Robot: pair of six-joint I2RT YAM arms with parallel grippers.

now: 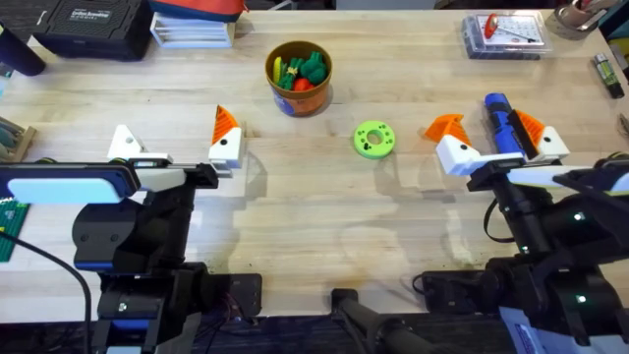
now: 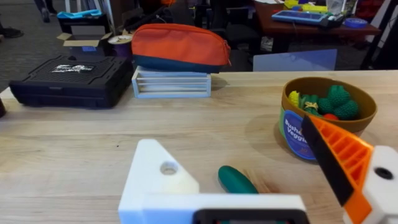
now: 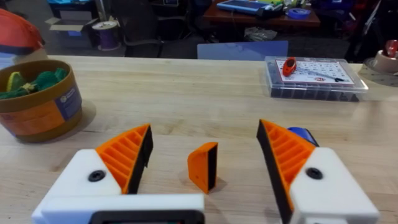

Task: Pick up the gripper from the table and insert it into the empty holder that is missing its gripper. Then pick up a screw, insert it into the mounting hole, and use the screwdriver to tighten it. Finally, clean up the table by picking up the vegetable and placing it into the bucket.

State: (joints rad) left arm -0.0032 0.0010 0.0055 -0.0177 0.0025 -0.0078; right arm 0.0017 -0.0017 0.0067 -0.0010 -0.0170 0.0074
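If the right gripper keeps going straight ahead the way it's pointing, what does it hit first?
Most likely the loose orange gripper, which lies on the table between and just ahead of the right gripper's open fingers. The blue screwdriver sits beside one finger, off that line, though depth is hard to judge.

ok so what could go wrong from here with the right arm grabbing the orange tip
1. The orange tip sits loose between the right arm's open jaws; closing off-centre could tip it or push it away.
2. The screwdriver lies close behind one jaw and may get knocked.
3. The vegetable lies between the left arm's jaws, by the empty holder, and could be nudged during insertion.
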